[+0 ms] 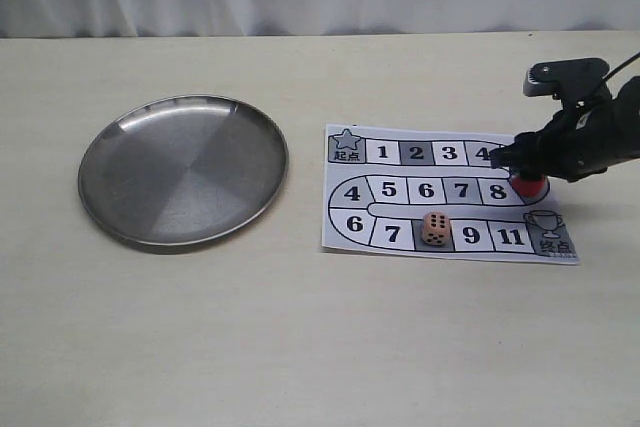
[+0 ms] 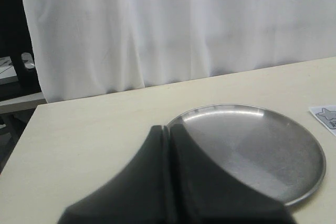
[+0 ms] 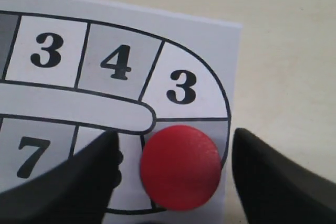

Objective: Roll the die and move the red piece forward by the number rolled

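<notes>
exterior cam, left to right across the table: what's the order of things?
steel plate → star square at the board's start → die → red piece

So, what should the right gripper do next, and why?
Probably lift straight up, jaws open. The right gripper straddles the piece with gaps on both sides, and the piece stands six squares past the start, so it looks placed. The top of the die is unclear.
</notes>
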You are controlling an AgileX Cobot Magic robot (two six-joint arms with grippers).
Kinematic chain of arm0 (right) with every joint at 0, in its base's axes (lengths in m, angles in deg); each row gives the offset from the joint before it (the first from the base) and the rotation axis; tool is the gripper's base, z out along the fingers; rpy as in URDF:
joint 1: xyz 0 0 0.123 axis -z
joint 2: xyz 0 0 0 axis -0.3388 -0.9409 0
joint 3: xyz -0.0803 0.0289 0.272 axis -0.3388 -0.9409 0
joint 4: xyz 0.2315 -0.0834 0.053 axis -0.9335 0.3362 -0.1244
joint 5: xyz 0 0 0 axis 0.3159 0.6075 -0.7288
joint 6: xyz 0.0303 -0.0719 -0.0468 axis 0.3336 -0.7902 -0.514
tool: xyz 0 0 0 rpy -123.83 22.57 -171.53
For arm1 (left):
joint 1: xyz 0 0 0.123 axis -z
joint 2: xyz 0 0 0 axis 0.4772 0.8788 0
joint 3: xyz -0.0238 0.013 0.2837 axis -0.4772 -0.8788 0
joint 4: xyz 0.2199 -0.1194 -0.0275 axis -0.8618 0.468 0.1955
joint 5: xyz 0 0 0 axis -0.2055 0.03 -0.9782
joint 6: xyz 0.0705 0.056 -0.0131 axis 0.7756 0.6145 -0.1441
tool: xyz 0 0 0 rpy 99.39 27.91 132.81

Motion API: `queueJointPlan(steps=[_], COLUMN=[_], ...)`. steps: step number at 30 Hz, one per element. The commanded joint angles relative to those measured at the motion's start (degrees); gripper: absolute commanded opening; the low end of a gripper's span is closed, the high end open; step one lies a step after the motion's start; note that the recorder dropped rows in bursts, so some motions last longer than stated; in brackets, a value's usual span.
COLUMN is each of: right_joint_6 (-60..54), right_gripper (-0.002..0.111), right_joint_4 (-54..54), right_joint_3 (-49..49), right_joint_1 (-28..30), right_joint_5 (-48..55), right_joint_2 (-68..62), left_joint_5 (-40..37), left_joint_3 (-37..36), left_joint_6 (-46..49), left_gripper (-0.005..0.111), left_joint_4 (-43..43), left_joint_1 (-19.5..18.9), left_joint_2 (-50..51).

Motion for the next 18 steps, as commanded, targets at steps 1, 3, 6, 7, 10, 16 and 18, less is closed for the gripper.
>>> queueJointPlan(steps=[1, 3, 6, 7, 10, 16, 18], right_joint_6=[0.1, 0.1, 0.1, 0.1, -0.2, 0.5, 0.5], right_gripper=[0.073, 0.070, 0.050, 0.039, 0.007, 0.005, 0.005], right_joint_4=[-0.6, -0.6, -0.6, -0.6, -0.6, -2.2, -5.4], right_joint_3=[0.9, 1.6, 1.8, 1.8, 0.8, -10.6, -15.1], right_joint_1=[0.3, 0.3, 0.3, 0.3, 0.3, 0.0, 0.0], right_joint_5=[-0.6, -0.3, -1.0, -1.0, -1.4, -8.8, -8.6], right_joint_2=[5.1, 10.3, 19.3, 22.6, 31.8, 52.3, 58.4], left_joint_5=[0.4, 0.4, 0.4, 0.4, 0.4, 0.4, 0.4], left_joint_3=[-0.1, -0.1, -0.1, -0.1, -0.1, -0.1, -0.1], left_joint_6=[-0.1, -0.1, -0.1, -0.1, -0.1, -0.1, -0.1], left_gripper=[0.000, 0.000, 0.000, 0.000, 0.000, 0.000, 0.000], left_joint_4=[0.1, 0.1, 0.1, 0.1, 0.1, 0.1, 0.1], left_joint_1=[0.5, 0.5, 0.5, 0.5, 0.5, 0.5, 0.5], left_joint_2=[-0.1, -0.1, -0.1, -0.1, -0.1, -0.1, -0.1])
